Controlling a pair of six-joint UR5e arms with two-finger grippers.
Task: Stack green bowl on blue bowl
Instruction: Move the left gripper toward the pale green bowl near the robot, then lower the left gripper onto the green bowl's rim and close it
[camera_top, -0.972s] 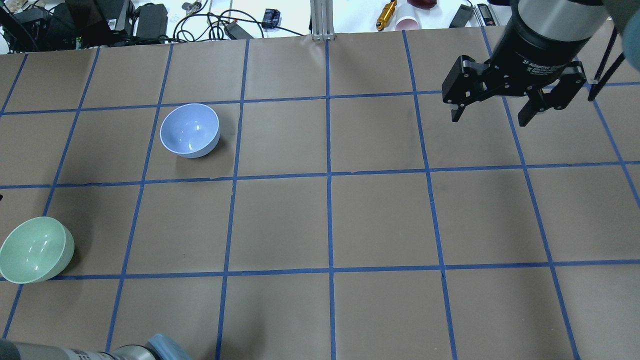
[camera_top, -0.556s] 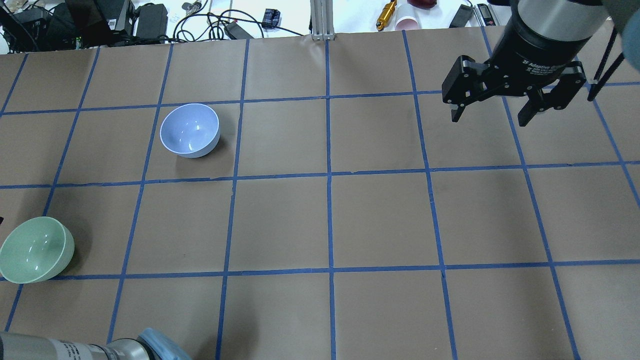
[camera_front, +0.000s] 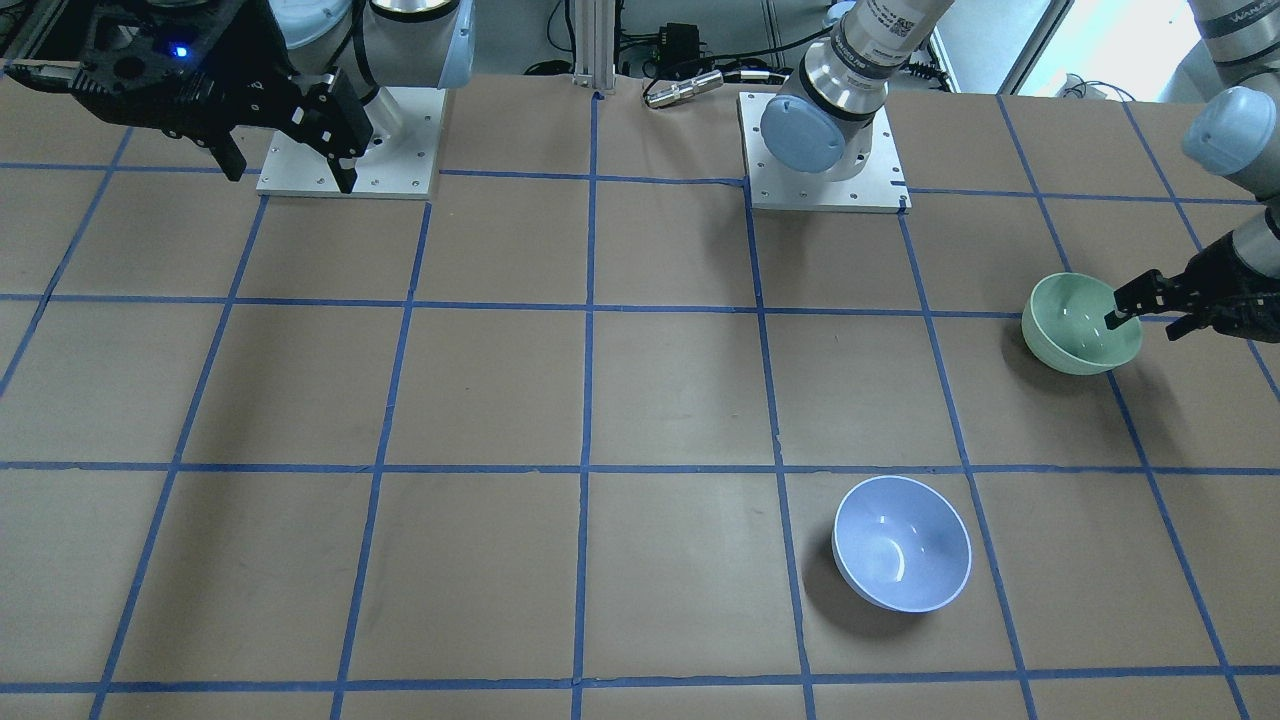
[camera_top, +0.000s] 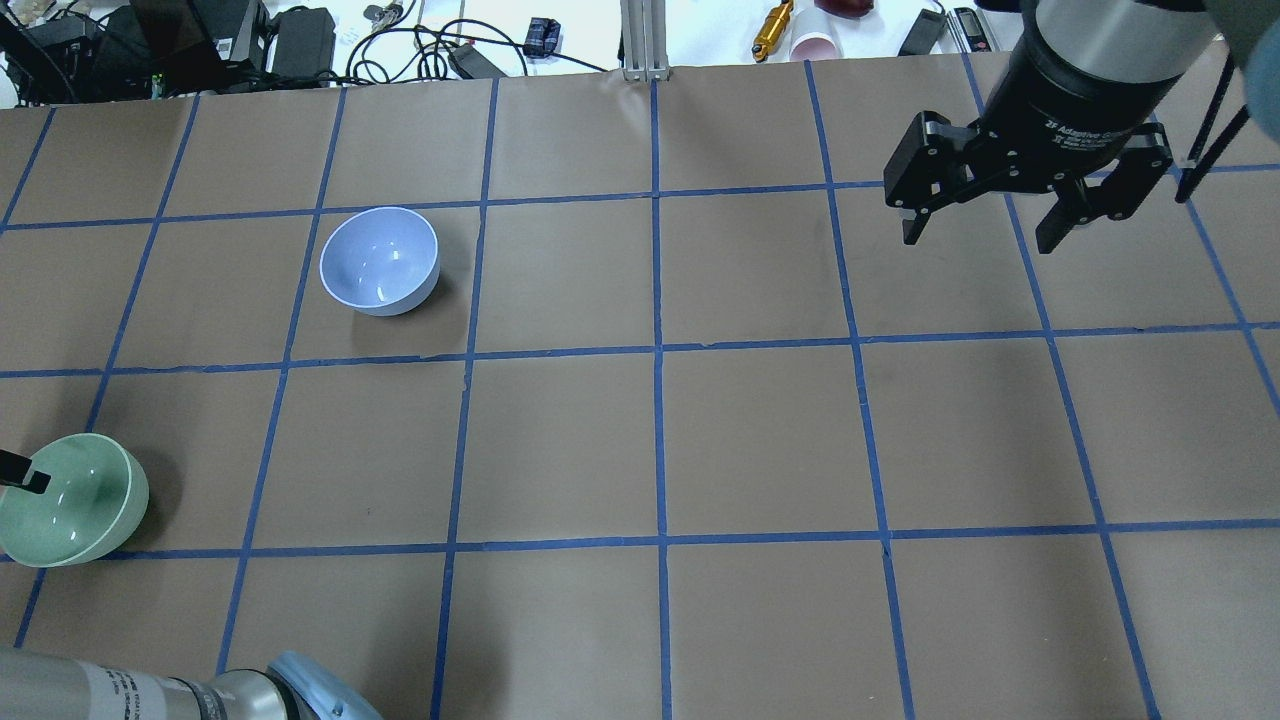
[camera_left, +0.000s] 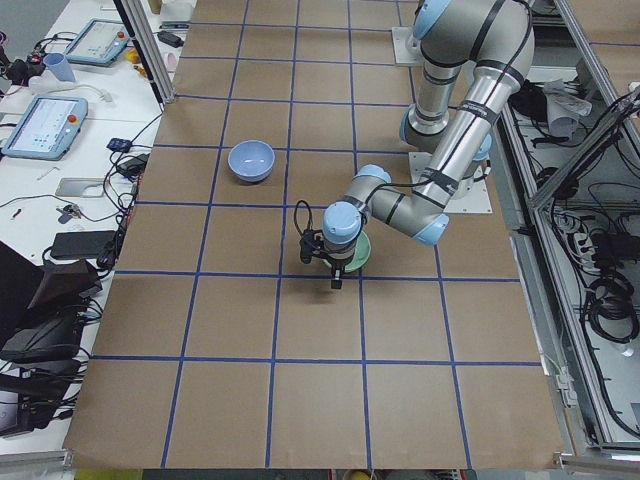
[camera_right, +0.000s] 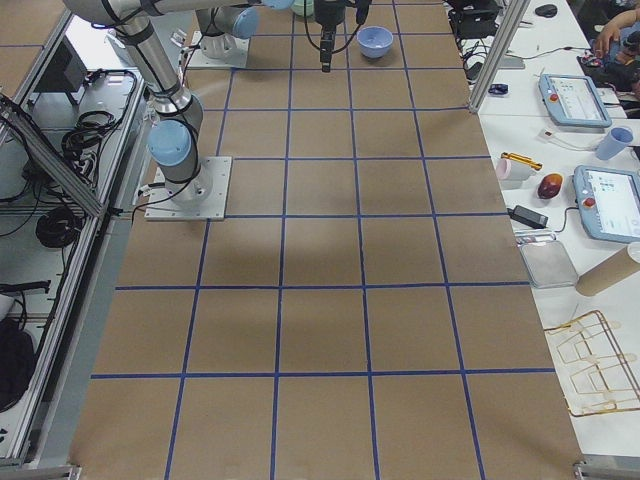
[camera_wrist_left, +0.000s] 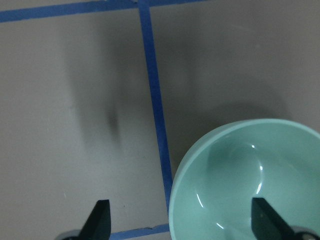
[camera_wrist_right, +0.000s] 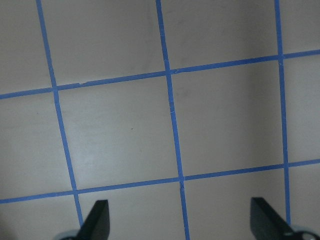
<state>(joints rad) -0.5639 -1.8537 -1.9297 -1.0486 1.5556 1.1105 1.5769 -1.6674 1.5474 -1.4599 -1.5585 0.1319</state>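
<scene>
The green bowl stands upright at the table's near left edge, at the right toward the back in the front view. My left gripper is open and low at that bowl. In the left wrist view the left gripper straddles the rim of the green bowl, one fingertip over its inside and the other outside. One fingertip shows overhead. The blue bowl stands apart, further out, empty. My right gripper is open and empty, high over the far right.
Brown paper with a blue tape grid covers the table. Cables, power bricks, a gold cylinder and a pink cup lie beyond the far edge. The arms' white base plates sit at the robot's side.
My left arm has moved in from the left edge, and a fingertip now shows over the green bowl. The right gripper and both bowls have stayed put.
</scene>
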